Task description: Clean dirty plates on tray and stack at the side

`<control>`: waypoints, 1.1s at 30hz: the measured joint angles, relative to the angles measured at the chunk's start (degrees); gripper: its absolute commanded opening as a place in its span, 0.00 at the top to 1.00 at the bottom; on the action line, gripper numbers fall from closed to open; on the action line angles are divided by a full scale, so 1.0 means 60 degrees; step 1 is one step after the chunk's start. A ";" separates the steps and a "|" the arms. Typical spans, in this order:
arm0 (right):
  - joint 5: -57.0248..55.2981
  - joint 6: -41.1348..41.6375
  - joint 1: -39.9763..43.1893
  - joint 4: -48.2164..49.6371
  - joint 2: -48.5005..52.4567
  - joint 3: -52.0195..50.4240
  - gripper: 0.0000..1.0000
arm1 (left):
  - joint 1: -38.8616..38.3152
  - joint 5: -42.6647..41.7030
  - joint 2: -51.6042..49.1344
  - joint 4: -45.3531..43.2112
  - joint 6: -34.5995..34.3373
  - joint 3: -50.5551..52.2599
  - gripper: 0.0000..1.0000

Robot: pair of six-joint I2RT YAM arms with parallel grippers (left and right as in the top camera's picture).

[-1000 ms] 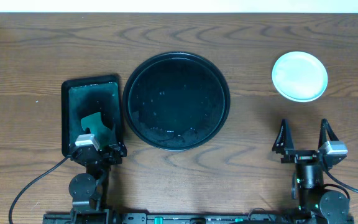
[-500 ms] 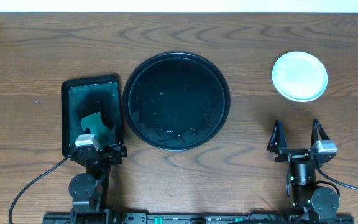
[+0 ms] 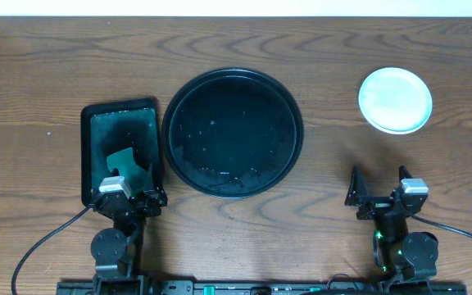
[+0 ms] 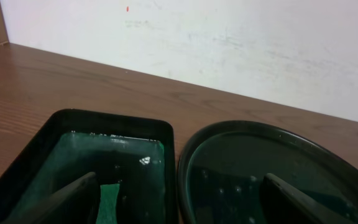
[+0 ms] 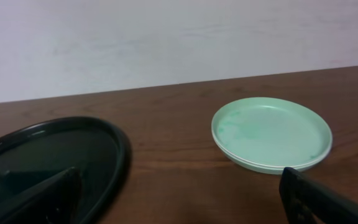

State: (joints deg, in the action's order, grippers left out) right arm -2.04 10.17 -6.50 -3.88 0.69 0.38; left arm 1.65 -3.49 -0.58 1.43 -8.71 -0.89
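Note:
A round black tray (image 3: pixel 233 132) lies mid-table with no plate on it; it also shows in the left wrist view (image 4: pixel 272 168) and the right wrist view (image 5: pixel 48 155). A pale green plate (image 3: pixel 395 100) sits at the far right, also seen in the right wrist view (image 5: pixel 271 133). My left gripper (image 3: pixel 129 190) is open and empty over the near end of a black basin (image 3: pixel 121 150), by a green sponge (image 3: pixel 121 160) that also shows in the left wrist view (image 4: pixel 109 200). My right gripper (image 3: pixel 378 189) is open and empty near the front edge.
The rectangular black basin (image 4: pixel 110 162) holds greenish water and stands just left of the round tray. Bare wooden table lies between the tray and the green plate. A white wall runs behind the table's far edge.
My right gripper has drawn back toward the front edge and shifted left, staying open. The left arm, tray and plate have not moved.

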 measured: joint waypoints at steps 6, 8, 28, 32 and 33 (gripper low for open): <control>0.0331 -0.0277 0.0000 -0.0022 0.0000 0.0000 0.01 | 0.0000 0.0004 0.0000 0.0000 0.0000 0.0000 0.18; 0.0361 -0.0273 0.0000 -0.0022 0.0000 0.0000 0.01 | 0.0000 0.0000 0.0000 0.0000 0.0000 0.0000 0.18; 0.0390 -0.0273 0.0000 -0.0022 0.0000 0.0000 0.01 | 0.0000 0.0000 0.0000 0.0000 -0.0004 0.0000 0.18; 0.0390 -0.0273 0.0000 -0.0022 0.0000 0.0000 0.01 | 0.0000 0.0000 0.0000 0.0000 -0.0004 0.0000 0.18; 0.0390 -0.0273 0.0000 -0.0022 0.0000 0.0000 0.01 | 0.0000 0.0004 0.0000 0.0000 0.0000 0.0000 0.18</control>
State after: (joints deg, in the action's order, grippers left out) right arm 0.30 8.54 -6.50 -4.01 0.69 0.38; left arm 1.65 -3.46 -0.58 1.43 -8.71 -0.89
